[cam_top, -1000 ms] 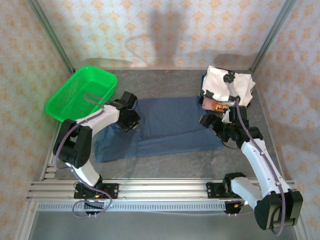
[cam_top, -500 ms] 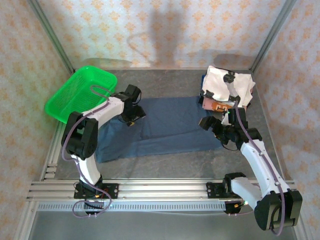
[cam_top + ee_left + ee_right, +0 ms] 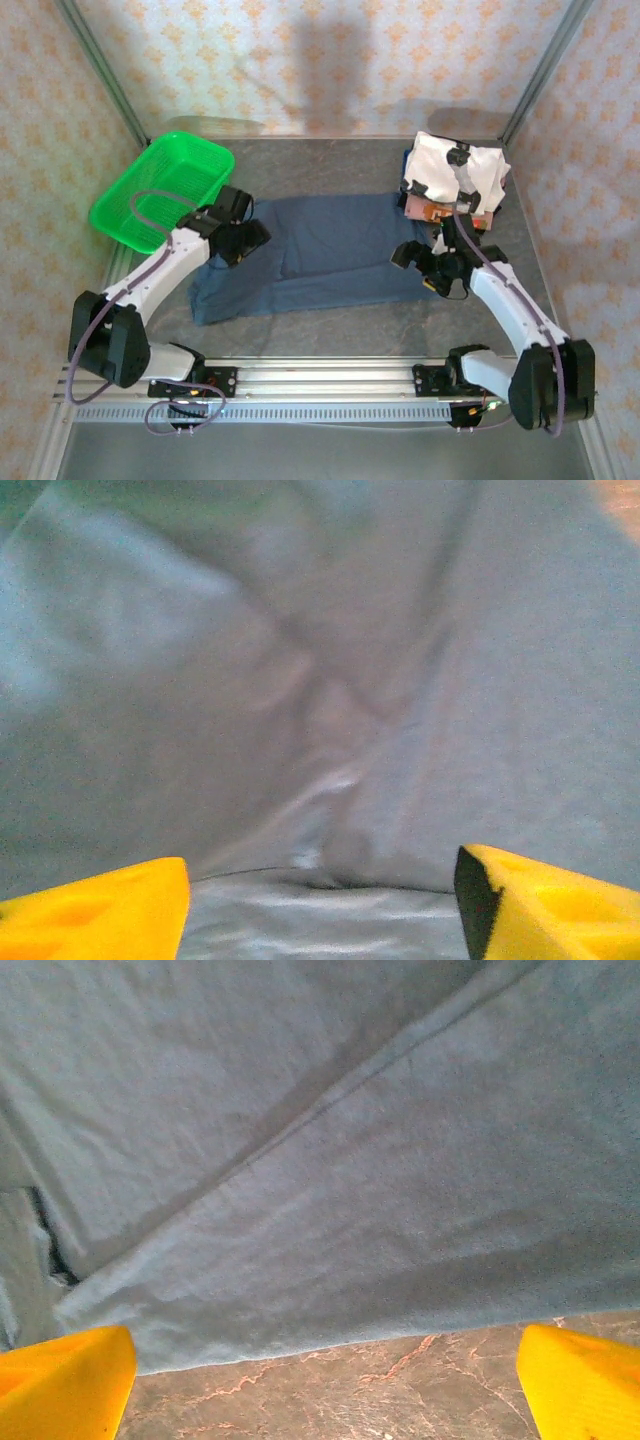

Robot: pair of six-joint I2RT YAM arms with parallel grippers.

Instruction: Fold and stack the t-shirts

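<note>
The dark slate-blue t-shirt (image 3: 330,250) lies spread flat across the middle of the grey marbled table (image 3: 340,332), its long side running from 9 to 3 o'clock.

The left gripper (image 3: 248,240) sits over the shirt's 9 o'clock end. In the left wrist view its yellow fingertips (image 3: 100,905) stand wide apart, with creased blue cloth beneath and between them. Whether they touch the cloth cannot be told.

The right gripper (image 3: 412,254) is at the shirt's 4 o'clock corner. In the right wrist view its yellow fingertips (image 3: 65,1380) are also spread wide, nothing held. They straddle the shirt's hem; a seam or fold line runs diagonally across the cloth, and bare table shows just below the hem.

At the table's 2 o'clock corner the white t-shirt with black patches (image 3: 455,170) sits in a rumpled heap. The brown/orange printed t-shirt (image 3: 432,211) peeks out from under its near edge, just beside the blue shirt's far right corner.

A green mesh basket (image 3: 170,170) sits at 10 o'clock, near the left arm's wrist.
</note>
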